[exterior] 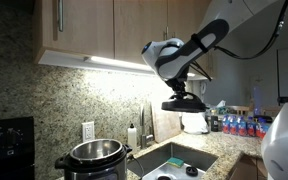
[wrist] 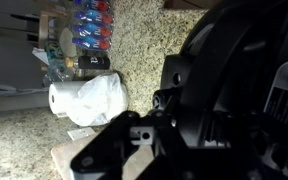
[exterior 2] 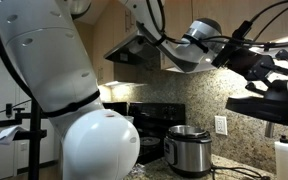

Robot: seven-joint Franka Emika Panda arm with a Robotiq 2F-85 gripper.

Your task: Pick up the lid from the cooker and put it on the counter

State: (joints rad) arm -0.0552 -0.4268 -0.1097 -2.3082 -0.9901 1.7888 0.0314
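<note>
Speckled granite covers the counter (exterior: 220,150) and the wall behind it, under pale wood cabinets (exterior: 94,25). Near a black stove (exterior: 9,145) the cooker (exterior: 96,157) stands uncovered beside the steel sink (exterior: 174,160). Above the sink, the gripper (exterior: 184,92) is clamped tight on the top handle of the lid (exterior: 184,104), which hangs level in the air, well apart from the cooker and clear of the counter. In the wrist view the lid's black top fills the right side, with a paper towel roll (wrist: 89,100) and blue-labelled bottles (wrist: 89,30) on the granite beyond
</note>
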